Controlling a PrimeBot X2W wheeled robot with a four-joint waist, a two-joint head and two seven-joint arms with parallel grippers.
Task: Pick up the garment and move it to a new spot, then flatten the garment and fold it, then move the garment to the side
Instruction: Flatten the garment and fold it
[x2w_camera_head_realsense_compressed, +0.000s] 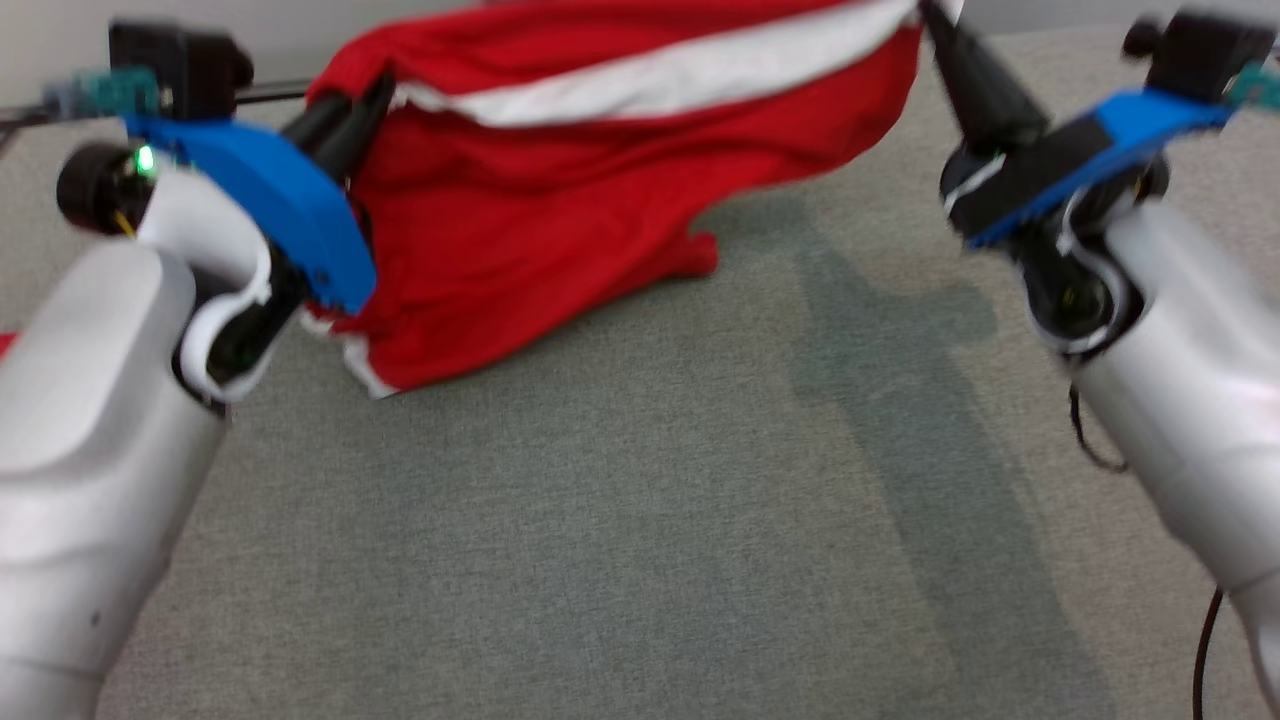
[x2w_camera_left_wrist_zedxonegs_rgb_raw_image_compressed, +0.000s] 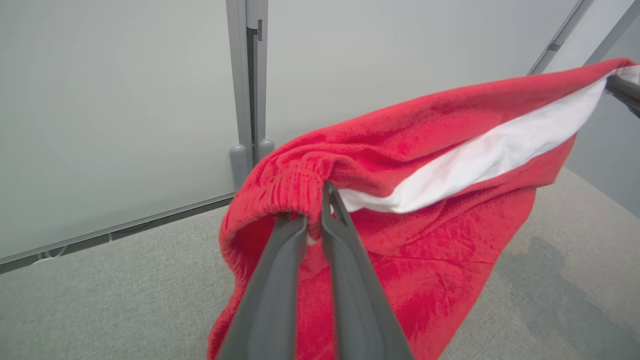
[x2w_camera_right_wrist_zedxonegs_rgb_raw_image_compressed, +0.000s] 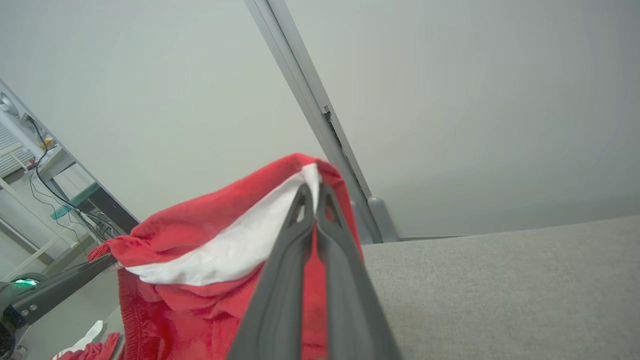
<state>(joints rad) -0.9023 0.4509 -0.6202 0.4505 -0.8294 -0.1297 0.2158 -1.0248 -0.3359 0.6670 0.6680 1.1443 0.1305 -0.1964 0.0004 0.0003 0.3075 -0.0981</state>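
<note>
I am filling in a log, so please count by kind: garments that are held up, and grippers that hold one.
Garments (the red garment): 1
Grippers shut on it (left gripper, right gripper): 2
Total: 3

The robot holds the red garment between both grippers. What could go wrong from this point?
1. The left gripper and the right gripper each pinch only a narrow bit of the upper edge of the garment. If they pull apart harder, one corner may slip free.
2. Its lower part hangs bunched and touches the grey surface. Laid down like this, it may wrinkle or fold under.
</note>
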